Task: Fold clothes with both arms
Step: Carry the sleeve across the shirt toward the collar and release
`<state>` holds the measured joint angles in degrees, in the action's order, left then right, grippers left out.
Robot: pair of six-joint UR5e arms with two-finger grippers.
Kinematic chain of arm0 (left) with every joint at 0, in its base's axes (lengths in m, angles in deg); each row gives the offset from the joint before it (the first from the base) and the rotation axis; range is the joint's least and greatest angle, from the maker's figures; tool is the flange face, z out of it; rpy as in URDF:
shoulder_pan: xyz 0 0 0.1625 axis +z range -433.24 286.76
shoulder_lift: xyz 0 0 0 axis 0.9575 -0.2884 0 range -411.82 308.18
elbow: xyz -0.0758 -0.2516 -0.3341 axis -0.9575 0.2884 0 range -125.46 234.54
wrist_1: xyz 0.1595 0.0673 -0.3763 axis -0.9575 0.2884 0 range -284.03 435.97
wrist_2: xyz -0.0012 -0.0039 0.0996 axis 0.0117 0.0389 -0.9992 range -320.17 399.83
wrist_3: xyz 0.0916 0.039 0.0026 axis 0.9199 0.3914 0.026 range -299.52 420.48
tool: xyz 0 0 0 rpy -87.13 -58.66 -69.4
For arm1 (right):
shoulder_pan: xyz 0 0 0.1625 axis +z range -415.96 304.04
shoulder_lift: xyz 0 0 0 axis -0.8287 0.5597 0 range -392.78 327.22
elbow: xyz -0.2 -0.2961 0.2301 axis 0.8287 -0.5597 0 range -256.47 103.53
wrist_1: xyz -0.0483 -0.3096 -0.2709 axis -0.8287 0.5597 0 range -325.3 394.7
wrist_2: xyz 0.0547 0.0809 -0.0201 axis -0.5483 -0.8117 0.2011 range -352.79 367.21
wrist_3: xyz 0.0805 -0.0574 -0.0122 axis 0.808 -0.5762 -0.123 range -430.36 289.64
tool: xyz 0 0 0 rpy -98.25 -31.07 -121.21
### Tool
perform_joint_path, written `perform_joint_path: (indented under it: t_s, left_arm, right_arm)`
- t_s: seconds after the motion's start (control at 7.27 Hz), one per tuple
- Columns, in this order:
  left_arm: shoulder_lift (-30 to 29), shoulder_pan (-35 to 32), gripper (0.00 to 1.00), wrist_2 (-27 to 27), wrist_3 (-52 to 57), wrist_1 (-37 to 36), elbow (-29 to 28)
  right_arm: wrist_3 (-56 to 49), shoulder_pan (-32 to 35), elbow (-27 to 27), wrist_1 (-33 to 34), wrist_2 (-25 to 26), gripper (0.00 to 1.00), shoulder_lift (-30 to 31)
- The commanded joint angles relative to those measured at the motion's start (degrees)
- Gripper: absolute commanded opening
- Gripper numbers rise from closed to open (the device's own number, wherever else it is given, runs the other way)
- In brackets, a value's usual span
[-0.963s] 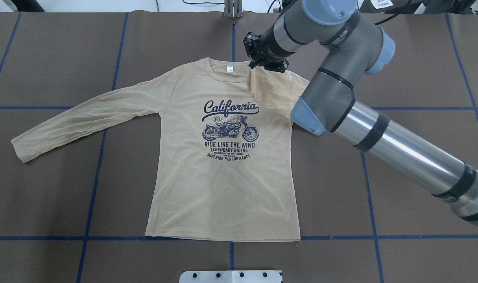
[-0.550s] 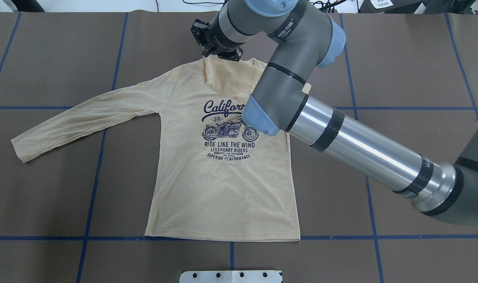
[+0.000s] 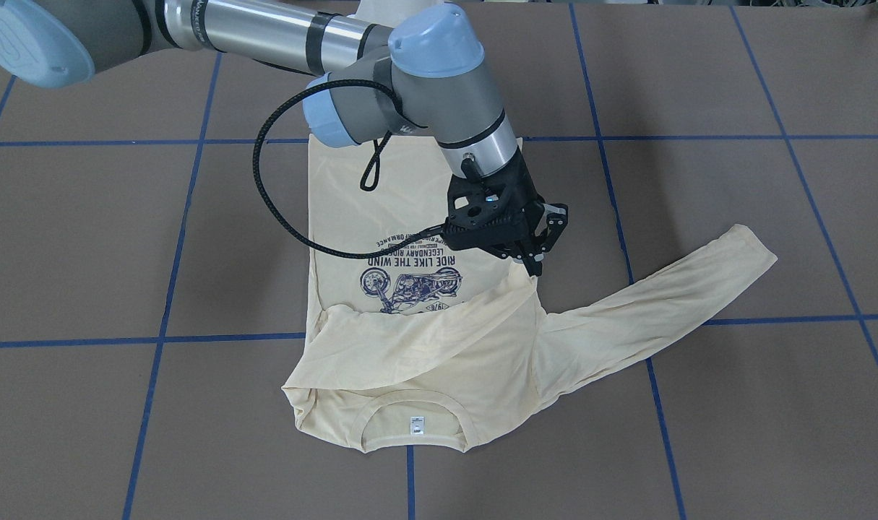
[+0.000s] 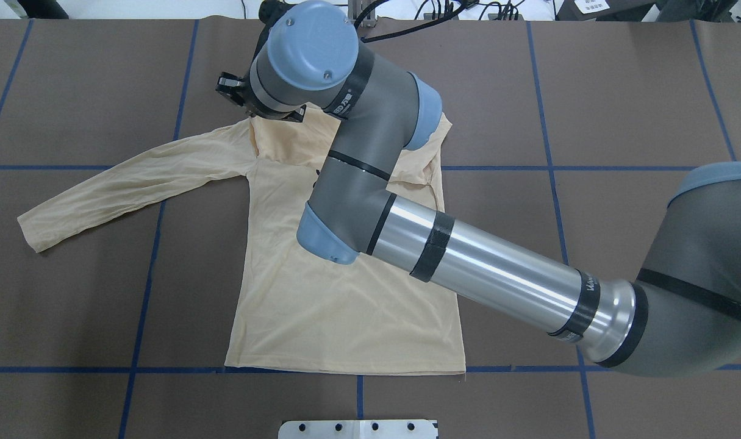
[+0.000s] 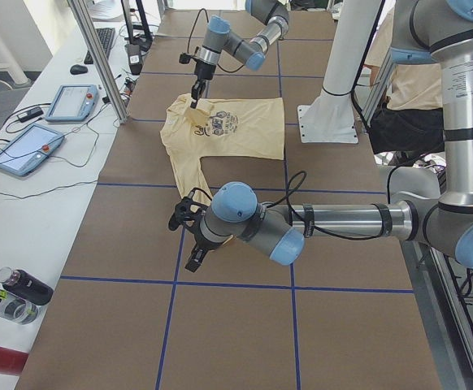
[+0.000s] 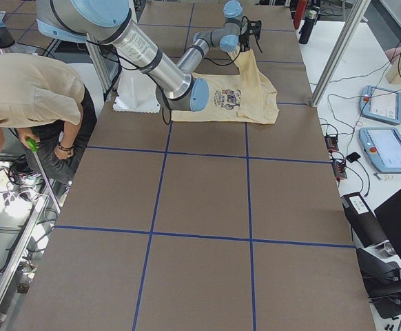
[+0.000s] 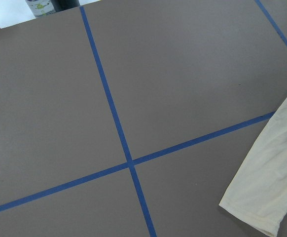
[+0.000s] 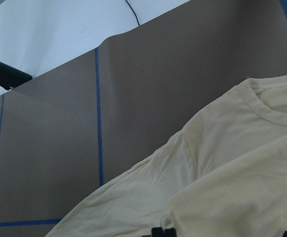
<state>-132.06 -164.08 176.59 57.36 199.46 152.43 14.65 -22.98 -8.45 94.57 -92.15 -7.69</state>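
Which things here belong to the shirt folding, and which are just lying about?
Part of the job:
- shirt
- right arm and right gripper, which holds a sleeve across the chest
- left arm, poised by the other cuff

Just lying about:
- tablets on the side bench
- bottles
- keyboard

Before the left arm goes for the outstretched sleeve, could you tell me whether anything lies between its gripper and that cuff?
Nothing visible does: between the left gripper and the sleeve's cuff lie only table surface and blue tape lines. The right gripper holds the other sleeve.
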Motion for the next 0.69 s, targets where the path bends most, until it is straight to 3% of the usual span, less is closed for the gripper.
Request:
perform_joint_path:
  t_s: [0.0,0.14,0.28,0.41,0.55]
  left_arm:
    - [0.0,0.0,1.0,0.0,0.0,0.0,0.2]
    - [0.0,0.0,1.0,0.0,0.0,0.0,0.3]
    - [0.0,0.0,1.0,0.0,-0.1,0.0,0.5]
    - [0.0,0.0,1.0,0.0,-0.2,0.0,0.5]
    - [0.0,0.0,1.0,0.2,-0.3,0.0,0.5]
  right_arm:
    - [-0.2,-2.5,-5.4,-2.7,3.8,0.0,-2.1]
    - [-0.1,-2.5,-8.5,-2.8,4.2,0.17,-4.1]
    - [0.0,-2.6,-11.0,-3.2,4.4,0.23,-6.2]
    - [-0.1,-3.2,-11.8,-3.2,5.3,0.83,-6.5]
    - [0.0,-4.1,-11.9,-3.2,8.0,0.99,-7.1]
